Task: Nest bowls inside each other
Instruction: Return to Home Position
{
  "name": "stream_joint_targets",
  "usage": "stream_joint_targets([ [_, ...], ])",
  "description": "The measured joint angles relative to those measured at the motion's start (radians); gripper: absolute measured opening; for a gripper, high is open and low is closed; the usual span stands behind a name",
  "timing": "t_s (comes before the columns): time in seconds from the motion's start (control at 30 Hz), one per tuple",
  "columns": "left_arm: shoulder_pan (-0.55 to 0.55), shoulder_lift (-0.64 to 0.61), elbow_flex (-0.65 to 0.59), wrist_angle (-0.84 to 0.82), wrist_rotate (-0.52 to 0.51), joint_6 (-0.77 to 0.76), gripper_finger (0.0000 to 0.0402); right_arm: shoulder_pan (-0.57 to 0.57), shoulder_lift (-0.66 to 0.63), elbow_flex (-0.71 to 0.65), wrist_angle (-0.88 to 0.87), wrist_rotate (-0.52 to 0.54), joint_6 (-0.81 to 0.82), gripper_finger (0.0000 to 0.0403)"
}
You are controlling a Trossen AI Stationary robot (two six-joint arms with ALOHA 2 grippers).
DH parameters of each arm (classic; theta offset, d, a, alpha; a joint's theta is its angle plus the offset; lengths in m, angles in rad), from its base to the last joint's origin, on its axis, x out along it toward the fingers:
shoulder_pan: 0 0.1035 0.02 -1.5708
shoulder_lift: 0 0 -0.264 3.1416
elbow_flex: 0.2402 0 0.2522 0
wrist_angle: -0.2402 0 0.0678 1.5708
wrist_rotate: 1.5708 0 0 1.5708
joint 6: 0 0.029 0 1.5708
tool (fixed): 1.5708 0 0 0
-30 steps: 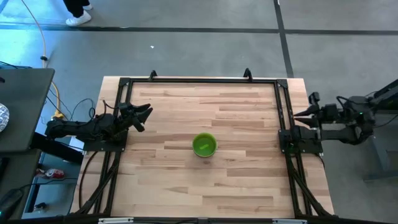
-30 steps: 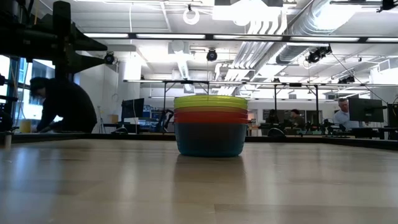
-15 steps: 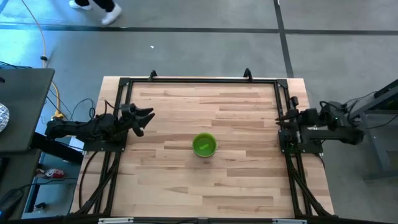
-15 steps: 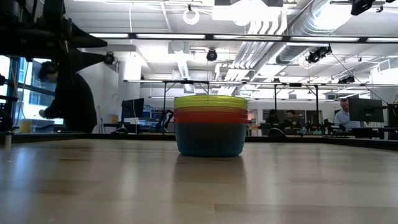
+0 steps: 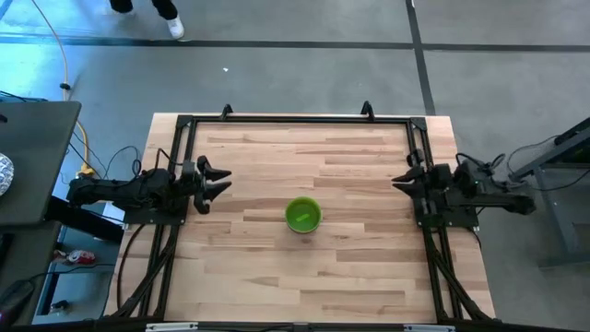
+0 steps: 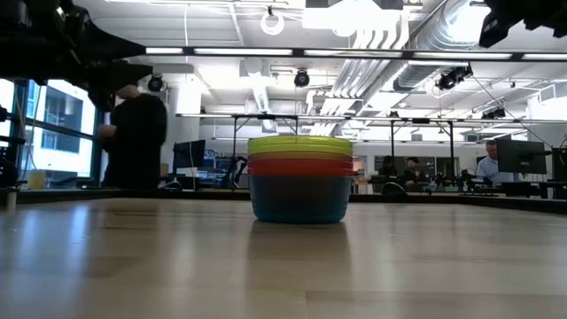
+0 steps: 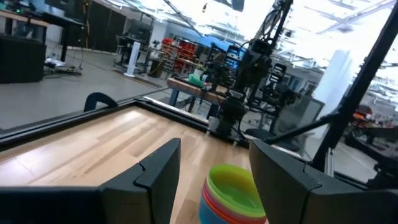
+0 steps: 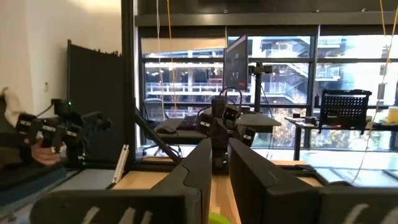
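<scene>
Green-topped bowls [image 5: 302, 215] stand between partly open left claw [image 5: 221, 180] and narrowly parted right claw [image 5: 398, 181].

The top round plastic bowl [image 5: 302, 215] shows bright green from above; seen side-on, the stack of small round plastic bowls [image 6: 299, 190] runs teal at the base, a red band, then yellow and green rims; the pale wooden table [image 5: 350, 267] is striped with plank seams inside a black metal frame [image 5: 295, 119]; the left gripper [image 5: 214, 177] and right gripper [image 5: 406, 177] are black; the concrete floor [image 5: 277, 74] is grey.
</scene>
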Motion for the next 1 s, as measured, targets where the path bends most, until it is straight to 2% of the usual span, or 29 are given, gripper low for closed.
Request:
stream_joint_targets([
  [0.3,0.000,0.000,0.000,-0.003,0.049,0.036,0.0181,0.000,0.000,-0.144,0.178,0.002,0.038,0.0044],
  [1.0,0.000,0.000,0.000,-0.053,0.066,0.043,0.0181,0.000,0.002,-0.261,0.338,0.007,0.042,0.0044],
])
